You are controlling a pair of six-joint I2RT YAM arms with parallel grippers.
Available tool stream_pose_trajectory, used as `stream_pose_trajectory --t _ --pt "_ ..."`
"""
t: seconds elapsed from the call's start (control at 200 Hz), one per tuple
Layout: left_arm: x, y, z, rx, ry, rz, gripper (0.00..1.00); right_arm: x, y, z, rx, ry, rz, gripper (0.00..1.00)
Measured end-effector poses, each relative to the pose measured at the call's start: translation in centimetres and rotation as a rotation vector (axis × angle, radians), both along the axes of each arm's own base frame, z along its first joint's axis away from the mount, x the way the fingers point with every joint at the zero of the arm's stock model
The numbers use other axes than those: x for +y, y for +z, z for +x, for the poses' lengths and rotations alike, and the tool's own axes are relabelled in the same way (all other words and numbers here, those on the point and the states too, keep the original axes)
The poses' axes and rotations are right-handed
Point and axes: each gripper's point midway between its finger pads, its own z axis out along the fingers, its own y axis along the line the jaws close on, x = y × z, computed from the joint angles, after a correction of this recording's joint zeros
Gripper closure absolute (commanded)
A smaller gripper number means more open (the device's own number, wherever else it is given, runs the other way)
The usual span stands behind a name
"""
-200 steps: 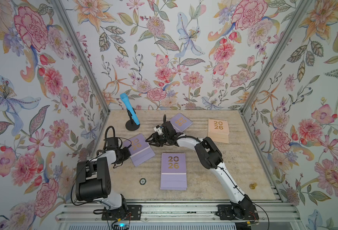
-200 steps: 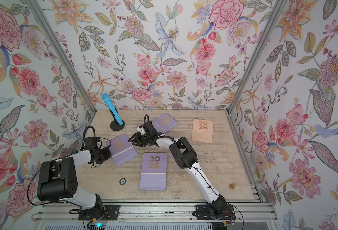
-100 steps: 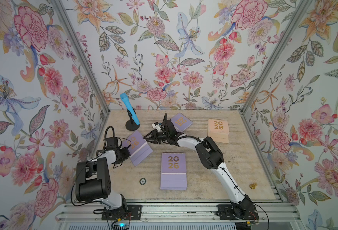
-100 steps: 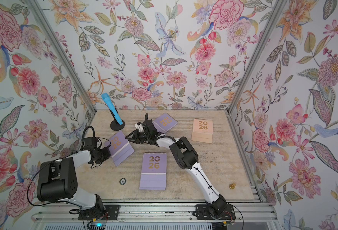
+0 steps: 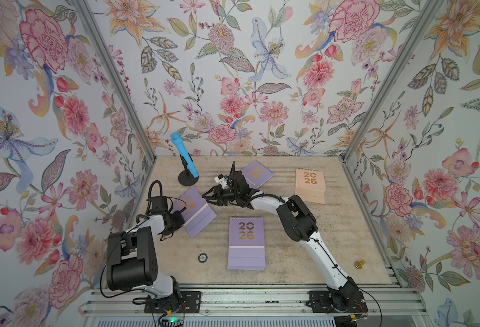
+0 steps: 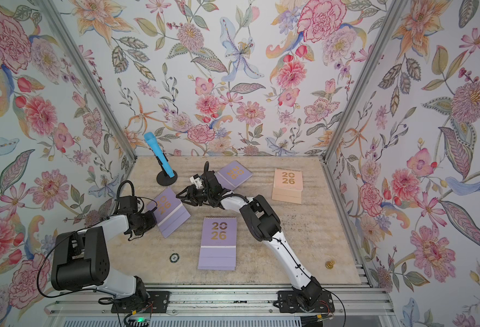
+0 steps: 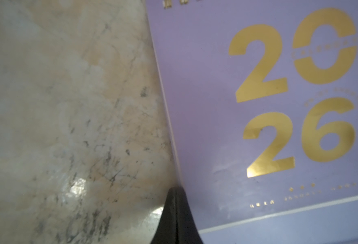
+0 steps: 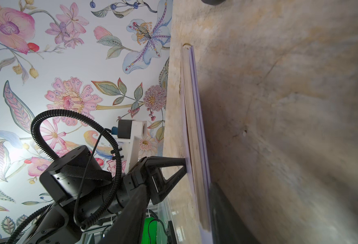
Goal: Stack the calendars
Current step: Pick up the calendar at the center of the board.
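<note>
The beige marbled tabletop (image 5: 318,249) carries everything, and both arms reach over its left half. The left gripper (image 5: 180,217) is clenched on the left side of the tilted lavender calendar (image 5: 197,216), which sits skewed near the tabletop's left edge. The right gripper (image 5: 207,198) meets it from the opposite side with its jaws parted. In the right wrist view that calendar's edge lies between them, not yet pinched.

To my eye this is a hand-over or a two-handed lift. The right jaws need to close on that far corner. The calendar then wants carrying, most likely onto the front lavender calendar (image 5: 245,243), which lies square in the middle toward the front edge, and lining up there.

I count four calendars, lying apart from one another: three lavender and one peach. The back lavender calendar (image 5: 258,173) lies askew near the back edge, just behind the right wrist. The peach calendar (image 5: 310,184) is toward the back right corner. Stepped bands show along the near ends of the front one and the peach one; whether more calendars lie beneath them I cannot tell.

There is one blue microphone (image 5: 186,158) on a black stand toward the back left corner. One small dark disc (image 5: 202,257) lies near the front edge, and one small gold knob (image 5: 359,264) toward the front right corner.
</note>
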Motion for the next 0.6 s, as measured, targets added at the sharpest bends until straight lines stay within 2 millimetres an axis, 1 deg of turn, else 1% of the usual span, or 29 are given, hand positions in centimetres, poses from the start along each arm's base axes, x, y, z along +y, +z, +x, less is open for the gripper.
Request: stream_pose_trajectory --t 0.235,0.6 --pt "0.0 0.0 -0.2 -0.006 0.001 0.003 1.00 0.2 0.1 0.0 0.006 -0.008 0.004 0.47" --pt "0.0 -0.1 -0.2 -0.012 0.001 0.004 1.00 1.3 2.4 -0.3 0.004 -0.017 0.087 0.46"
